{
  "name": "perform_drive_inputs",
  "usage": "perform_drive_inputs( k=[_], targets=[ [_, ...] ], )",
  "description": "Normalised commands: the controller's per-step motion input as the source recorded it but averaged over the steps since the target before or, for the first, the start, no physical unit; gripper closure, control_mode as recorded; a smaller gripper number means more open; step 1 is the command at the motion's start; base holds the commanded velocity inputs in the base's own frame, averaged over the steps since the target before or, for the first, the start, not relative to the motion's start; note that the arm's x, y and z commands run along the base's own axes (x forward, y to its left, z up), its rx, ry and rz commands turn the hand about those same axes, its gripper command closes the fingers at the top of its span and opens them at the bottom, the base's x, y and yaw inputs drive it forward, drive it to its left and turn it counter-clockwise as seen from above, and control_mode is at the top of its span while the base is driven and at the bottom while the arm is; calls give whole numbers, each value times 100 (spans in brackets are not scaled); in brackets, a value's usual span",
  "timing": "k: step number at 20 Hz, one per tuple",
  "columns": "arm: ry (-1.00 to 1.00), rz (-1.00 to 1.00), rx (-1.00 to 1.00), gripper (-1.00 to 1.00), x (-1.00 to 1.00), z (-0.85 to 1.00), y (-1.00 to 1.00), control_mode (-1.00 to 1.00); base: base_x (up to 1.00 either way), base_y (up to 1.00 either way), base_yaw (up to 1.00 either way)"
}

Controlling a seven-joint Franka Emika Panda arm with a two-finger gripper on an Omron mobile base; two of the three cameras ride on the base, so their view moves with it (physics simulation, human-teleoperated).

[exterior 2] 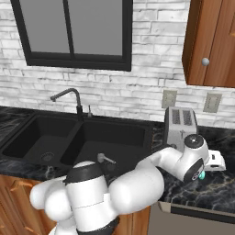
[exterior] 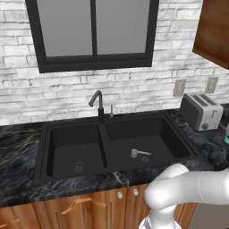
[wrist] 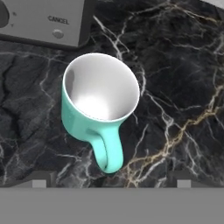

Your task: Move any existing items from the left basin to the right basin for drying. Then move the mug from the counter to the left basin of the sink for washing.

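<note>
Mug cut by right edge of left base view; mostly hidden behind hand in right base view. Toaster cropped at hand view top. Utensil too small to identify.

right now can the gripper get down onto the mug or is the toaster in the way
Probably yes. The gripper hangs above and just short of the mug with jaws open; the mug stands upright on the counter, handle toward the gripper. The toaster stands apart from it, beside the path rather than across it.
</note>
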Motion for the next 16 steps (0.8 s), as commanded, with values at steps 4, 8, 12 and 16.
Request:
perform_drive_inputs(
  k=[4, 8, 12, 16],
  targets=[
    [0, 0, 0, -100, 0, -10, 0, -100, 0, 0, 0],
    [0, 0, 1, -100, 1, 0, 0, -100, 0, 0, 0],
    [0, 0, 0, -100, 11, 0, 0, -100, 0, 0, 0],
    [1, 1, 0, -100, 10, -2, 0, -100, 0, 0, 0]
  ],
)
